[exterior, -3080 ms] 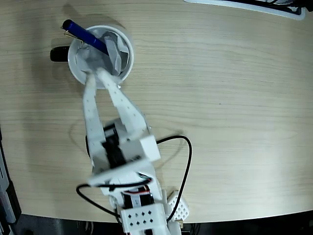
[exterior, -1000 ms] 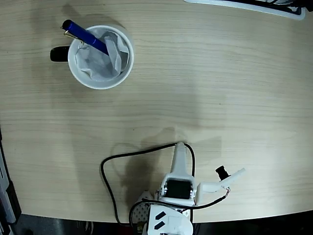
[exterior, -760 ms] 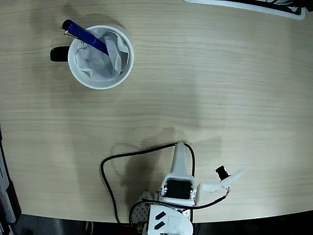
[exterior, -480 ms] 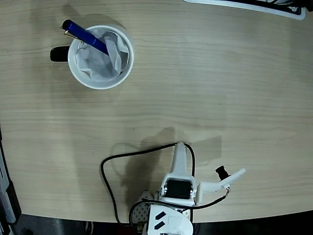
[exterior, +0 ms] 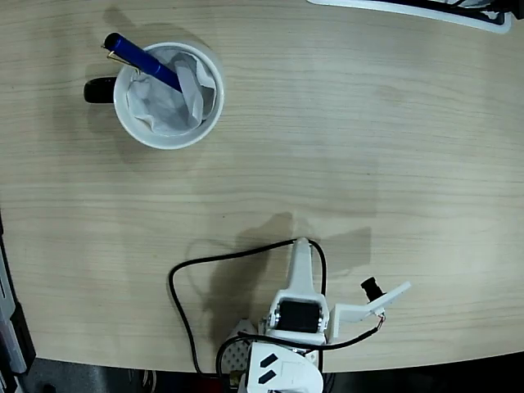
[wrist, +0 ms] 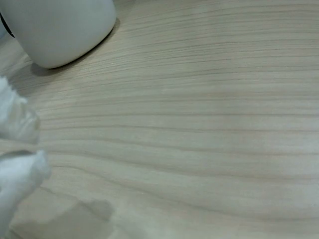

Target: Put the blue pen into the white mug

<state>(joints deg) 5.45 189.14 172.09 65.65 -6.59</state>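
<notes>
Folding low at the bottom edge of the fixed view, my arm sits well apart from the white mug. The fingers show as pale blurs at the wrist view's left edge; I cannot tell their state. Nothing has shifted since a second ago. The blue pen leans in the mug, its end over the rim near the black handle. A black cable loops on the worktop.

Blue pen leans inside white mug — pincer well apart.
</notes>
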